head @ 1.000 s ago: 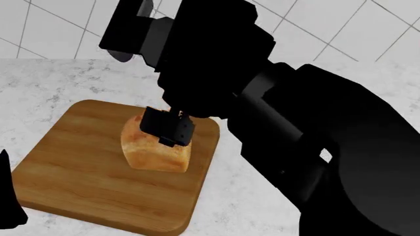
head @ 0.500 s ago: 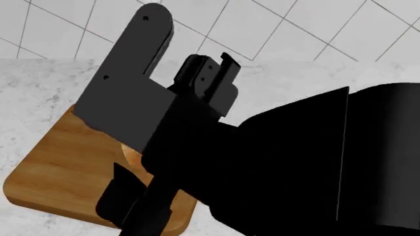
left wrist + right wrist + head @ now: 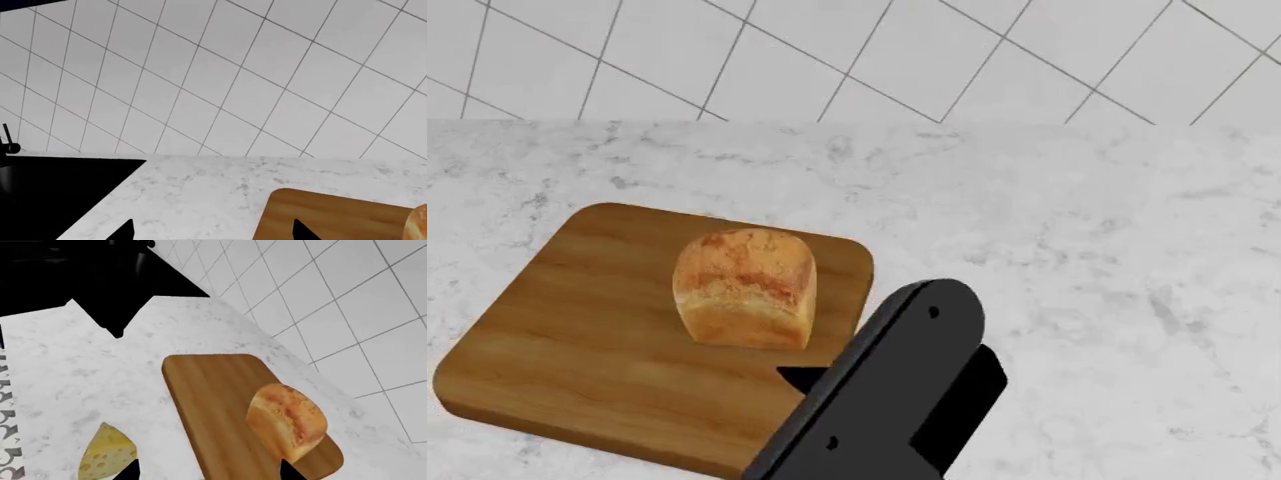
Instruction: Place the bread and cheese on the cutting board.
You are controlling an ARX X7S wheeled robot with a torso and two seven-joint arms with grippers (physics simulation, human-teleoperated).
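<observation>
- Now the bread (image 3: 745,288) sits on the cutting board (image 3: 561,340); the cheese (image 3: 107,454) lies on the counter (image 3: 1068,230), just off the board's edge.
- Right wrist view shows both fingertips spread with nothing between; the cheese lies beside one tip.
- Left gripper's tips barely show, apart and empty; the right arm looks nearer.

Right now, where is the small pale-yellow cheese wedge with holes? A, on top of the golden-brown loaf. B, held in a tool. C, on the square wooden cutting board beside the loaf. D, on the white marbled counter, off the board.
D: in the right wrist view the pale-yellow cheese wedge lies on the white marbled counter, apart from the square wooden cutting board, where only the golden-brown loaf sits.
</observation>
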